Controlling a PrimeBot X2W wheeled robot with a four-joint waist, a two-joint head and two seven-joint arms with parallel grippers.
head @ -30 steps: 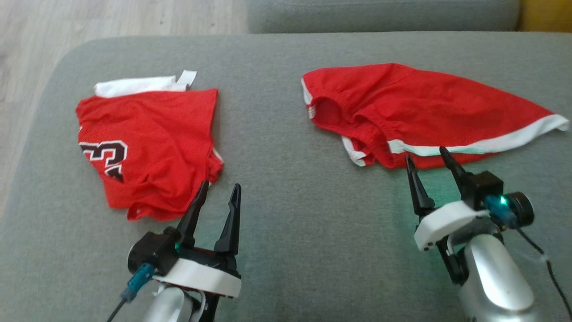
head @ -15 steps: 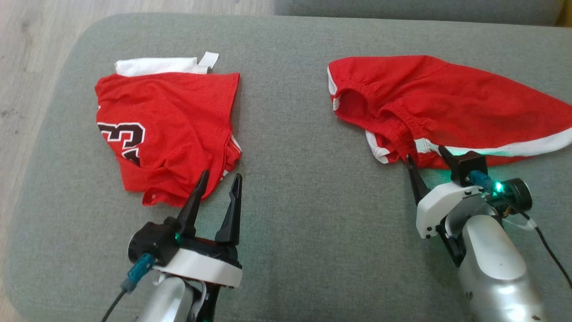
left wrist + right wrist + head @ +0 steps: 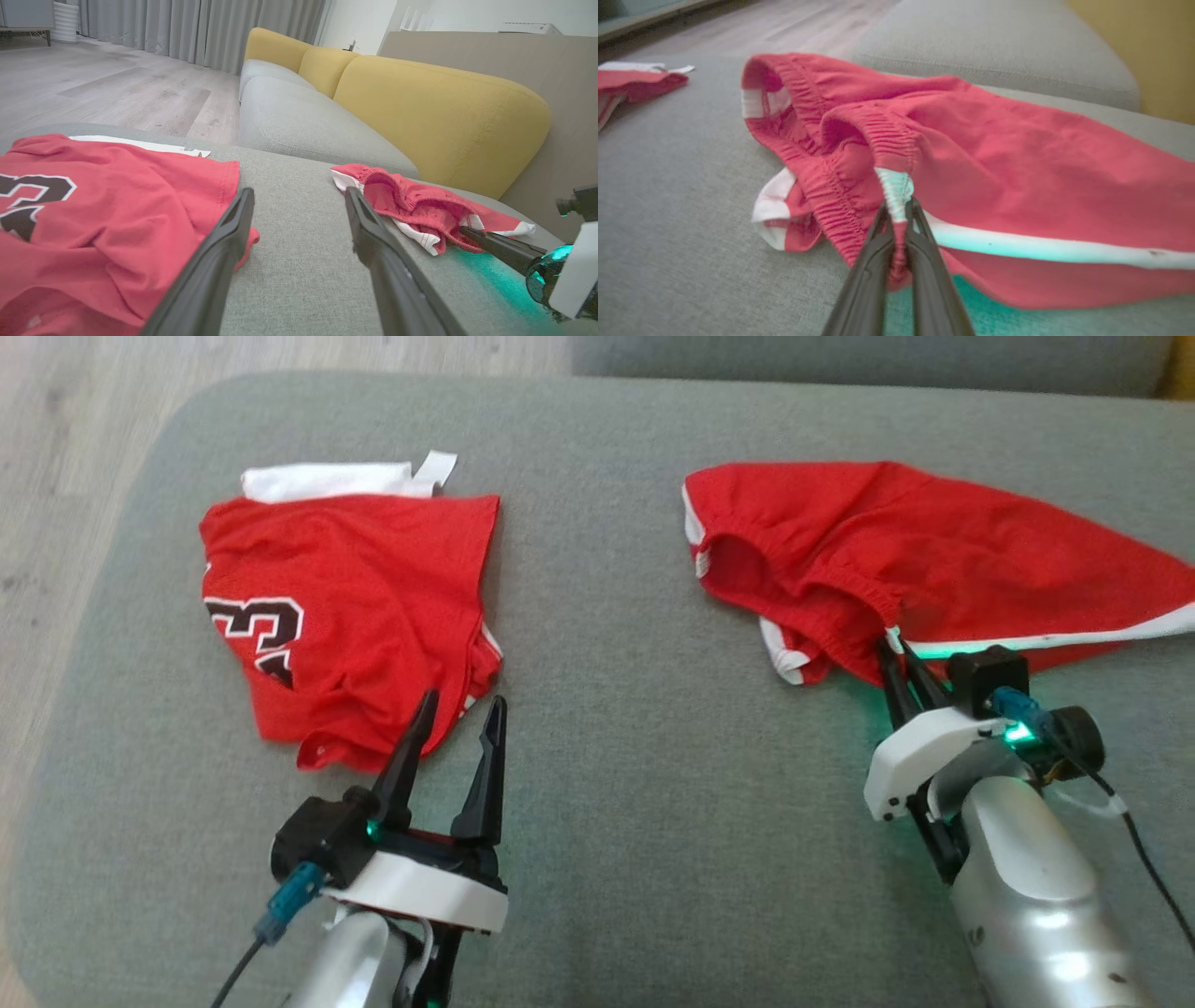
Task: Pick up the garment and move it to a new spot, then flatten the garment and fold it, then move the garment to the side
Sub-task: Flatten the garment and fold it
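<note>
1. Nearest the robot, the grey ottoman (image 3: 635,803) lies bare in a wide strip in front of both arms. Its rounded left edge drops to the wooden floor (image 3: 56,429).
2. The left end effector (image 3: 464,700) is low over the near left part of the ottoman. Its two fingers are spread wide and hold nothing. Its tips are just beside the near hem of a red jersey (image 3: 355,588); whether they touch it cannot be told.
3. The right end effector (image 3: 893,649) has its fingers pressed together on the red shorts (image 3: 934,551). It pinches the near edge where the white side stripe meets the gathered elastic waistband. A green glow from the wrist falls on the fabric beneath.
4. The shorts lie on the right half of the ottoman. The waistband opening faces left, and a white-trimmed leg stretches away to the right.
5. The jersey lies folded on the left half. It shows a black-and-white numeral, and a strip of white cloth peeks out at its far edge. A bare gap keeps it well apart from the shorts.
6. Beyond the far edge stands a grey sofa seat (image 3: 303,126) with yellow back cushions (image 3: 439,107).
</note>
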